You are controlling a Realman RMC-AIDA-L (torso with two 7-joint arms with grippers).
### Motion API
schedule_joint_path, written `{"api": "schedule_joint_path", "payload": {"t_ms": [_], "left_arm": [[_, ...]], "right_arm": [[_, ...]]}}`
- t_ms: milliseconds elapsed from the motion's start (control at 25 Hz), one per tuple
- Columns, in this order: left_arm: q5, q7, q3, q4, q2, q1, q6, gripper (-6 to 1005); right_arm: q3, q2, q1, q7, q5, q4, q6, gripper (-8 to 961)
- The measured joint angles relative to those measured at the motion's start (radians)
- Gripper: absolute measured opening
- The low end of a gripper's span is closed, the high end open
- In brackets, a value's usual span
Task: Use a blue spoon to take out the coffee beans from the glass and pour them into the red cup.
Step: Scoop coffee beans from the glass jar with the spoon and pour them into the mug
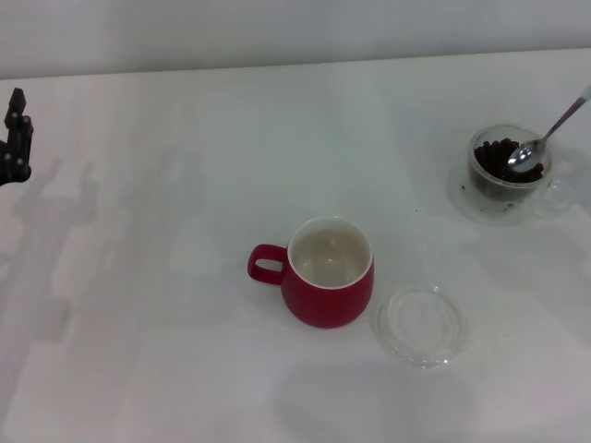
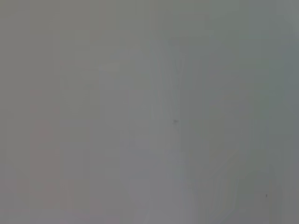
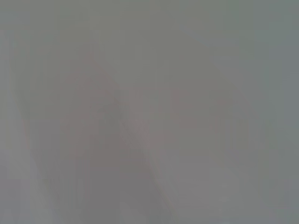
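The red cup (image 1: 329,299) stands upright in the middle of the white table, its loop handle towards the left and its white inside empty. The glass (image 1: 486,192) stands at the far right and holds a heap of coffee beans (image 1: 494,157). The spoon (image 1: 524,154) has its metal bowl resting in the glass on the beans. Its neck rises to the upper right and leaves the picture, so the blue handle and whatever holds it are out of view. My left gripper (image 1: 17,129) is parked at the far left edge, away from everything.
A flat clear glass dish (image 1: 420,325) lies just right of the red cup, towards the front. The white table (image 1: 185,277) ends at a back edge along the wall. Both wrist views show only a plain grey surface.
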Motion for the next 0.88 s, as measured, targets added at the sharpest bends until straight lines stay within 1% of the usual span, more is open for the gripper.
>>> {"api": "schedule_joint_path", "payload": {"t_ms": [80, 200, 560, 880], "left_arm": [[0.000, 0.000, -0.002, -0.001, -0.001, 0.001, 0.000, 424], [-0.001, 0.000, -0.003, -0.002, -0.001, 0.001, 0.000, 425], [-0.003, 0.000, -0.003, -0.005, 0.000, -0.009, 0.000, 425], [-0.006, 0.000, -0.003, -0.006, 0.002, -0.018, -0.009, 424]], "right_arm": [[0.001, -0.006, 0.007, 0.000, 0.004, -0.007, -0.029, 143], [-0.003, -0.007, 0.013, 0.000, 0.003, -0.026, -0.062, 143], [-0.012, 0.006, 0.028, -0.021, -0.006, -0.048, -0.079, 143], [-0.042, 0.013, 0.038, -0.039, -0.020, -0.049, -0.120, 143]]}}
